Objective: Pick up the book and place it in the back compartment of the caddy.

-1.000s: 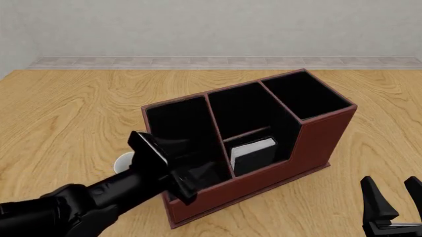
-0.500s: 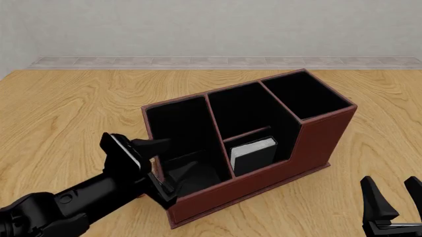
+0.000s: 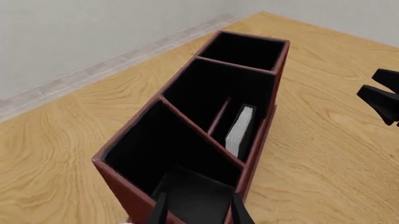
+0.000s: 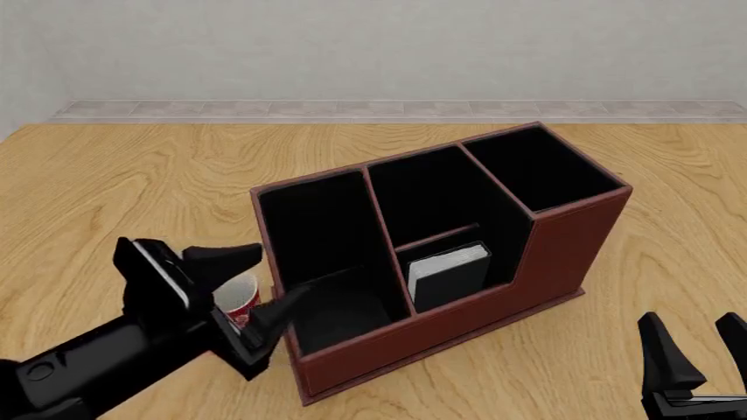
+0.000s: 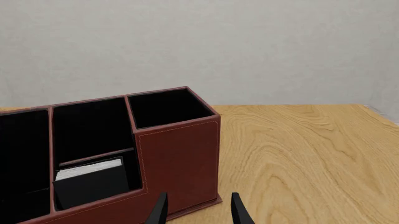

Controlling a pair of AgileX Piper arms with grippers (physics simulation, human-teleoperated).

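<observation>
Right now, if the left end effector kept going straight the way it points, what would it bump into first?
Most likely the caddy: the left end effector points at its near end wall, though depth is unclear.

The left gripper (image 4: 251,289) has pulled back out of the caddy (image 4: 561,254), uncovering a mug (image 4: 237,300) just behind its jaws.

From the front, my left gripper (image 4: 251,289) and arm cover part of the mug (image 4: 240,297); I still see its white top and red-and-white side. The caddy (image 4: 561,254) low wall hides the bottom of the book (image 4: 450,273), so I can't see how it rests. My right gripper (image 4: 697,346) is cut off at the frame's bottom corner. In the right wrist view the caddy runs off the edge.
</observation>
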